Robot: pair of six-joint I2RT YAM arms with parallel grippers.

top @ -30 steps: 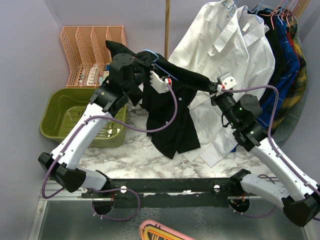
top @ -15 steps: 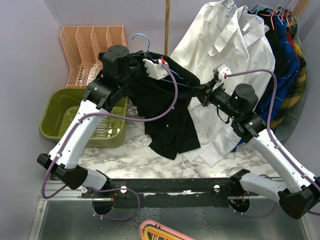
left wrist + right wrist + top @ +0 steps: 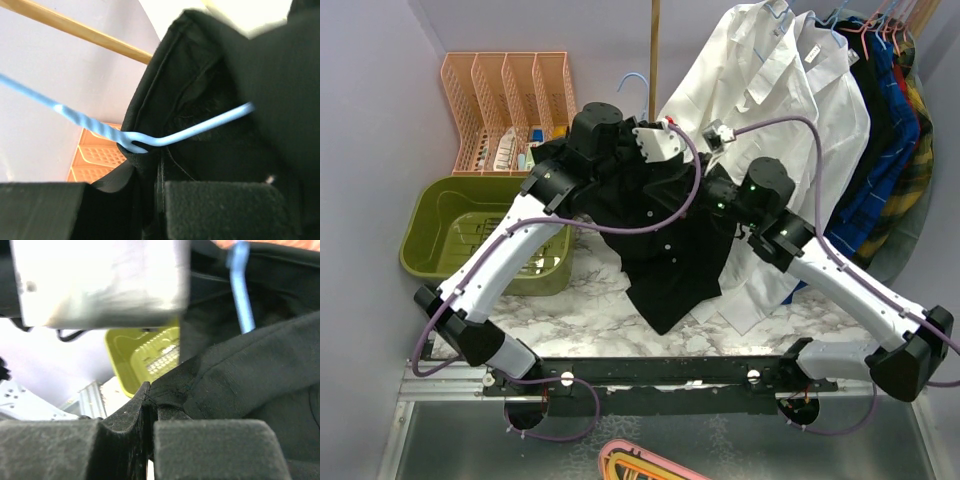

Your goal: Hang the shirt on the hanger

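The black shirt (image 3: 665,235) hangs in the air between both arms, its tail reaching down toward the marble table. The light-blue hanger's hook (image 3: 632,80) sticks up above the left wrist. In the left wrist view the hanger wire (image 3: 165,137) runs into the shirt's collar (image 3: 200,85). My left gripper (image 3: 620,160) is shut on the shirt and hanger at the neck (image 3: 152,200). My right gripper (image 3: 715,190) is shut on a fold of the shirt (image 3: 225,385); the blue hanger wire (image 3: 242,290) shows above it.
White shirts (image 3: 770,110) and blue plaid garments (image 3: 890,120) hang on the rail at the back right, close behind the right arm. A green tub (image 3: 460,225) and an orange file rack (image 3: 505,100) stand at the left. A wooden pole (image 3: 654,50) rises behind.
Both grippers have moved toward each other, with the shirt. The stretched shoulder has slackened and the hanger hook has shifted right and up.
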